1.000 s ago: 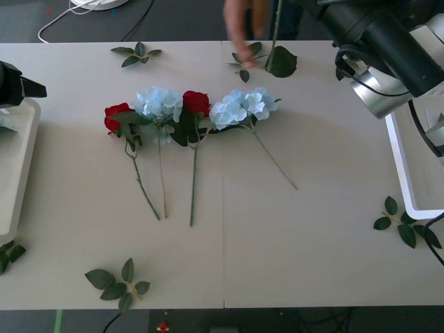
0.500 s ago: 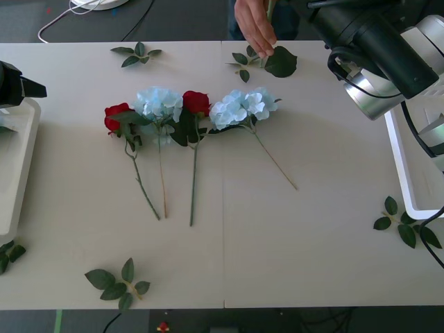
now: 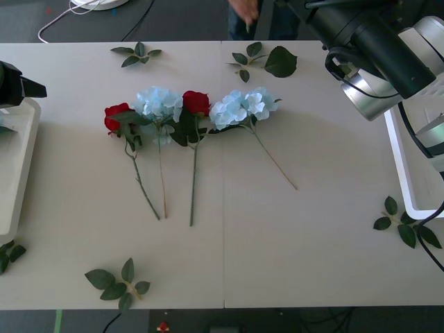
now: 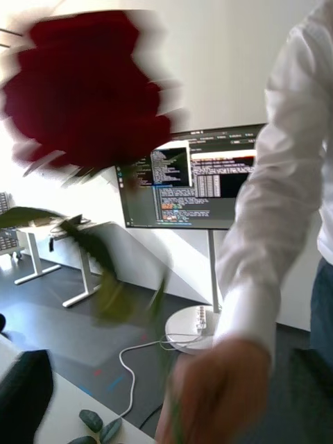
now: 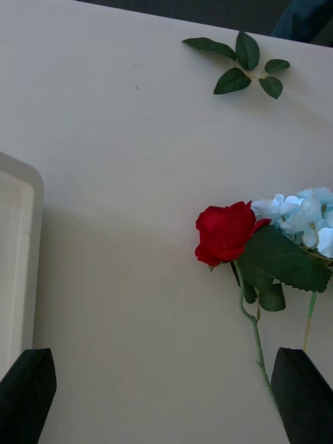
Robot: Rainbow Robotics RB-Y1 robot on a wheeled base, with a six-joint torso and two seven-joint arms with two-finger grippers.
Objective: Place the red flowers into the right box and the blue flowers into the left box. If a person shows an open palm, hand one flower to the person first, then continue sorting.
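Two red flowers (image 3: 118, 116) (image 3: 195, 103) and two blue flowers (image 3: 158, 103) (image 3: 243, 105) lie in a row mid-table, stems toward me. My left gripper (image 5: 163, 357) hovers open over the table beside the left box (image 5: 14, 243), with a red rose (image 5: 225, 232) and a blue head (image 5: 305, 215) ahead of it. The left arm (image 3: 17, 84) sits above the left box (image 3: 14, 173). My right arm (image 3: 374, 41) reaches beyond the table's far edge. There the right gripper (image 4: 166, 361) is open, and a person's hand (image 4: 215, 388) holds the stem of a blurred red rose (image 4: 90, 90). The right box (image 3: 409, 173) lies at the right edge.
Loose green leaf sprigs lie at the far edge (image 3: 137, 54) (image 3: 267, 59), near the right box (image 3: 406, 225), at the front left (image 3: 118, 281) and by the left box (image 3: 7, 253). The person's hand (image 3: 243, 8) shows past the far edge. A monitor (image 4: 187, 180) stands in the room behind.
The person's hand, which reached to the leaves at the table's far edge half a second ago, has pulled back past the edge. The right arm shifted slightly. The flowers on the table stayed put.
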